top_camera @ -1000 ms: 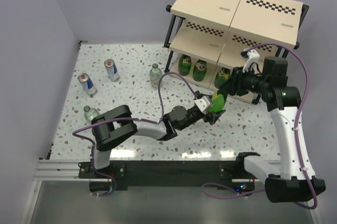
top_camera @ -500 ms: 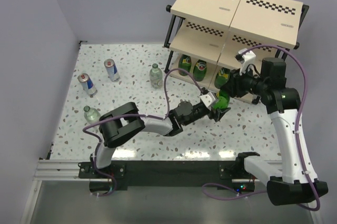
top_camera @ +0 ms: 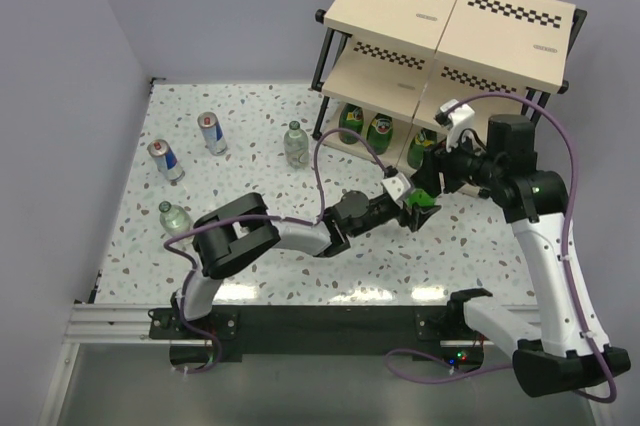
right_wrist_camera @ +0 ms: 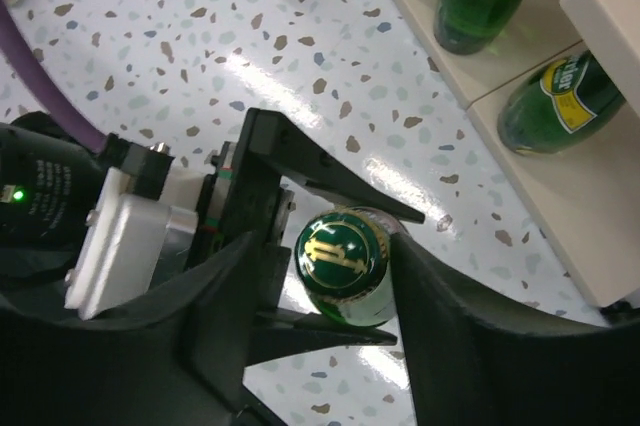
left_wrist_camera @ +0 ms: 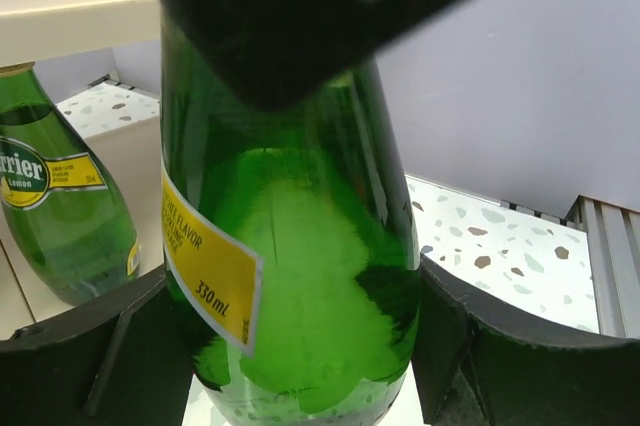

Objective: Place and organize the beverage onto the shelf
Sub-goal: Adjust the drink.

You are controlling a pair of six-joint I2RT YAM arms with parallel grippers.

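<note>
You had three green bottles (top_camera: 378, 131) on the bottom of the shelf (top_camera: 455, 6), your left gripper (top_camera: 420, 208) pinched the fourth bottle (left_wrist_camera: 300, 276) just in front, your right gripper (right_wrist_camera: 340, 276) sat around its cap (right_wrist_camera: 340, 254) (tight or loose, I couldn't tell), and two cans (top_camera: 210, 132) and two clear bottles (top_camera: 294, 143) were left.

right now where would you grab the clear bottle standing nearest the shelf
Probably the neck just under the cap, coming straight down. The clear bottle stands upright on the table with nothing touching it, so its top is free. The shelf frame is close on its right in the top view, making a sideways approach tighter.
</note>
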